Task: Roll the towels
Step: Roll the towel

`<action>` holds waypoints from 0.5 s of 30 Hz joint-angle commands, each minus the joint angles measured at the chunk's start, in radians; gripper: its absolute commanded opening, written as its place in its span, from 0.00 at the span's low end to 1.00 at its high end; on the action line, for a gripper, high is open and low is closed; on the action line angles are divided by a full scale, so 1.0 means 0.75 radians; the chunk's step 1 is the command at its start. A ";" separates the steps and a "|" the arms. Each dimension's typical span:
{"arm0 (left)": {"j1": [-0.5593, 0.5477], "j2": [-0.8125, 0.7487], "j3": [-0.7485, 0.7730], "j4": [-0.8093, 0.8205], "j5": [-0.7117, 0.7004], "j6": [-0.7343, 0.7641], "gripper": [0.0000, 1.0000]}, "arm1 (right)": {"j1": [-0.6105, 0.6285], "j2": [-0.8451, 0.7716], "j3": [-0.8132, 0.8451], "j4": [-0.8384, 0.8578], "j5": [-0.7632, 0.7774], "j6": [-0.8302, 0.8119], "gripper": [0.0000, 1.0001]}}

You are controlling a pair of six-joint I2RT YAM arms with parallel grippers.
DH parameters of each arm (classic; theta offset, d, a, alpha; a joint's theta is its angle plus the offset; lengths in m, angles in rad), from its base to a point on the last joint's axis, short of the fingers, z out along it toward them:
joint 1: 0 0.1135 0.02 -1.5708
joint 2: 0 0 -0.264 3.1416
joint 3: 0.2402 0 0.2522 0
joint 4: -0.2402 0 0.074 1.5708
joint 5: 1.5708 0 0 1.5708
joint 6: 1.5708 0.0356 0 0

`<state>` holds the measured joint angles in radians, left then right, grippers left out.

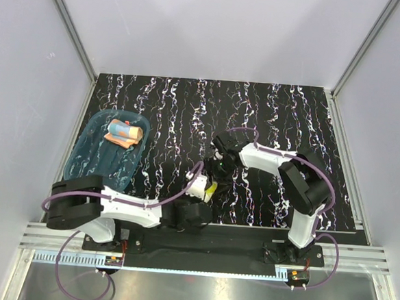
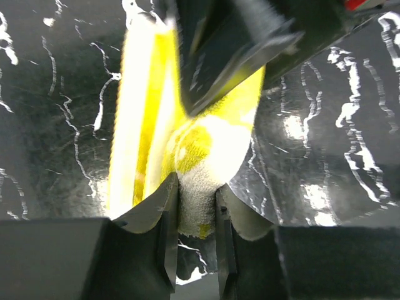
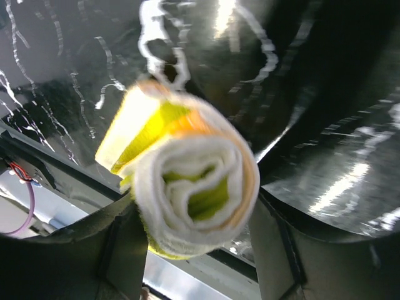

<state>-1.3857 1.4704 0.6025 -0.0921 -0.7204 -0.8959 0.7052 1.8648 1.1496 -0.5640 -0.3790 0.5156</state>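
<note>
- A translucent teal-blue plastic tray sits at the upper left of the black table streaked with white, well apart from both grippers.
- There are two towels. A rolled orange-pink towel with pale blue patches lies in the tray's far end. A rolled yellow-and-cream towel sits at lower centre of the overhead view, between the two grippers.
- The left gripper is nearly closed and pinches the roll's cream end.
- The right gripper has its jaws spread wide on either side of the roll's other end; whether they press it cannot be told.
</note>
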 commanded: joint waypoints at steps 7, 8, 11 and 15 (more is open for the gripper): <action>0.129 -0.234 -0.251 0.204 0.285 -0.057 0.00 | -0.136 0.003 -0.056 -0.117 0.160 -0.121 0.64; 0.140 -0.248 -0.263 0.241 0.326 -0.059 0.00 | -0.142 0.001 -0.060 -0.121 0.178 -0.123 0.64; 0.179 -0.275 -0.292 0.292 0.398 -0.065 0.00 | -0.163 0.013 -0.048 -0.144 0.213 -0.133 0.65; 0.232 -0.285 -0.315 0.337 0.482 -0.100 0.00 | -0.173 0.033 -0.023 -0.154 0.254 -0.133 0.66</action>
<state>-1.2407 1.2709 0.3988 0.1669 -0.4290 -0.9413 0.6144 1.8652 1.1412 -0.6224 -0.4007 0.4839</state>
